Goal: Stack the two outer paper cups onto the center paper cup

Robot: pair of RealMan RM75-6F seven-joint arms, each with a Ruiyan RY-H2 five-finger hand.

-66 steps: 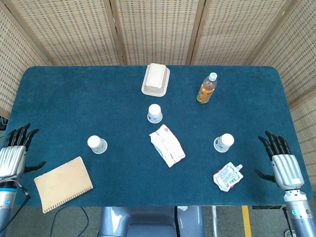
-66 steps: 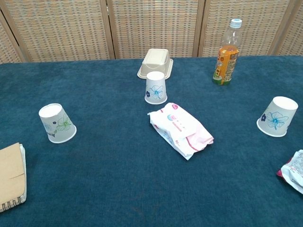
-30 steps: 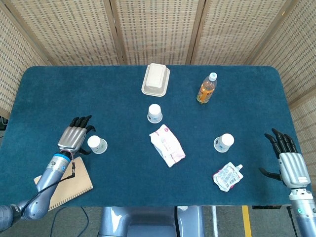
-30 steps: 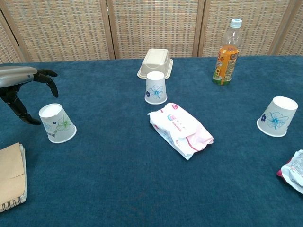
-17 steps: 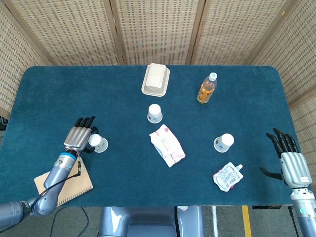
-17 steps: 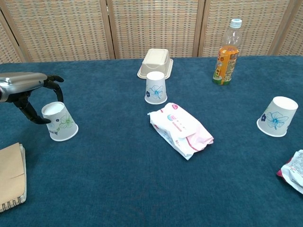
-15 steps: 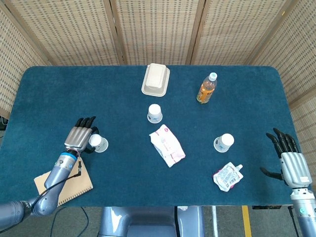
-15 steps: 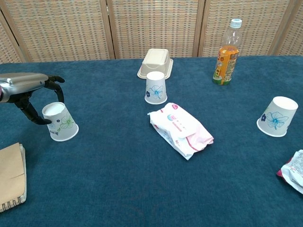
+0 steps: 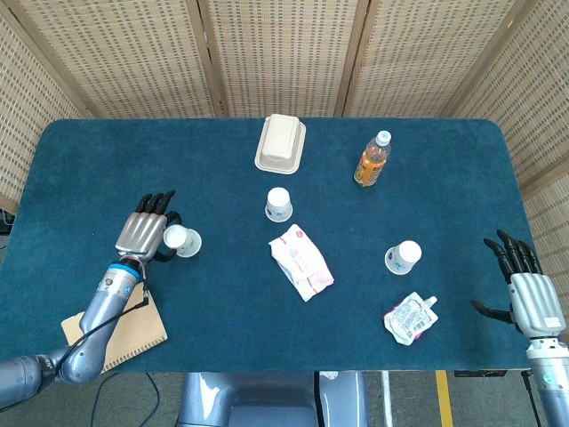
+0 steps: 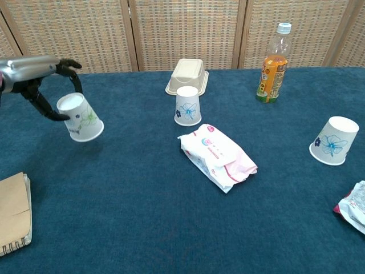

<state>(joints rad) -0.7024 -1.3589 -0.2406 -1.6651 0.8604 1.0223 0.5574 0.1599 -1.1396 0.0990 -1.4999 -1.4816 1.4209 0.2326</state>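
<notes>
Three upturned paper cups concern us. Our left hand [image 10: 43,77] pinches the left cup [image 10: 81,117], now lifted and tilted above the table [image 9: 231,302]; half a second ago it stood on the cloth. Next we judge it must travel right and settle over the center cup [image 10: 187,106]. The right cup [image 10: 335,140] waits; our right hand [image 9: 526,294] hangs spread, empty.

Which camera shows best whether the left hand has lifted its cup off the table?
The chest view: the side-on angle shows the cup tilted, held by the left hand, apparently clear of the table. The head view, looking down, shows hand and cup together but not height.
</notes>
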